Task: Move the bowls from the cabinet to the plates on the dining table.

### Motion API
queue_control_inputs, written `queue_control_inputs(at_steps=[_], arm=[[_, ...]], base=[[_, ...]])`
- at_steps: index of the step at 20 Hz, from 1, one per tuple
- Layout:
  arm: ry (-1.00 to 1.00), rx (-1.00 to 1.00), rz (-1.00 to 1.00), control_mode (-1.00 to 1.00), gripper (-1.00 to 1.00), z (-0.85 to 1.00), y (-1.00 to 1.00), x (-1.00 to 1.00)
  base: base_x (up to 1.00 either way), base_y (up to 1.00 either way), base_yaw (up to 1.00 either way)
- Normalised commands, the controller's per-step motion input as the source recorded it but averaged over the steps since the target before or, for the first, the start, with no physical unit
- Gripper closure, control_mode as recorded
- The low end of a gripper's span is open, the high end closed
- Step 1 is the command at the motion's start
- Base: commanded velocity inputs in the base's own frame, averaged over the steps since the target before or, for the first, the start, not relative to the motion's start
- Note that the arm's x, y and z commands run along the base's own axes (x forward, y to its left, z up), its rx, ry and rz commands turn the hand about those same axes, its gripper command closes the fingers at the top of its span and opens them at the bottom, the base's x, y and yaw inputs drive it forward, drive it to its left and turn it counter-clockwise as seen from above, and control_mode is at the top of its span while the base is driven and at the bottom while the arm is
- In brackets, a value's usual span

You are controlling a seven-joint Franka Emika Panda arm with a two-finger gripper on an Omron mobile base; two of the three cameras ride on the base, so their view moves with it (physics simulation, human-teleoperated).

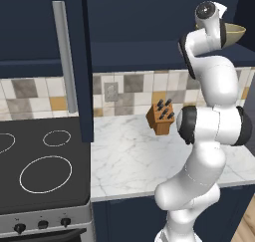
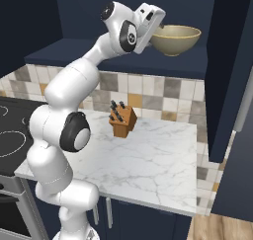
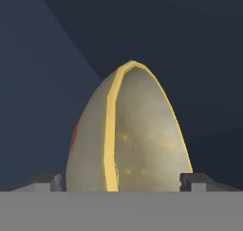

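Note:
A beige-tan bowl (image 2: 177, 39) with a speckled olive-yellow inside stands upright on the bottom shelf of the open dark navy cabinet (image 2: 123, 54). My gripper (image 2: 157, 35) reaches into the cabinet at the bowl's near side, rolled on its side. In the hand view the bowl (image 3: 137, 139) sits between the two fingertips of the gripper (image 3: 121, 180), whose jaws stand wide apart and are not closed on it. From the left, the bowl (image 1: 236, 33) peeks out behind the wrist. The plates and the dining table are out of view.
Below the cabinet lies a small marble counter (image 2: 163, 165) with a wooden knife block (image 2: 122, 120) near the tiled wall. A black stove top (image 1: 40, 171) lies to its left. An open cabinet door (image 1: 74, 61) with a long silver handle hangs left of the arm; another door (image 2: 230, 76) stands at the right.

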Motion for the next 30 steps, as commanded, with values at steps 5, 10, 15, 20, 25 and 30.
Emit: queue_control_inputs(at_steps=[5, 10, 15, 20, 25, 30], arm=[[0.00, 0.00, 0.00, -1.00, -1.00, -0.63, -0.26, 0.00], [0.00, 0.00, 0.00, -1.00, -1.00, -0.63, -0.23, 0.00], [0.01, 0.03, 0.00, -1.00, -1.00, -0.62, -0.17, -0.03], [0.02, 0.06, 0.00, -1.00, -1.00, -0.57, -0.15, -0.03], [0.04, 0.06, 0.00, -1.00, -1.00, -0.56, -0.12, 0.00], [0.11, 0.06, 0.00, -1.00, 1.00, -0.66, -0.08, 0.00]], base=[[0.00, 0.00, 0.00], [0.00, 0.00, 0.00], [0.00, 0.00, 0.00], [0.00, 0.00, 0.00], [0.00, 0.00, 0.00], [0.00, 0.00, 0.00]])
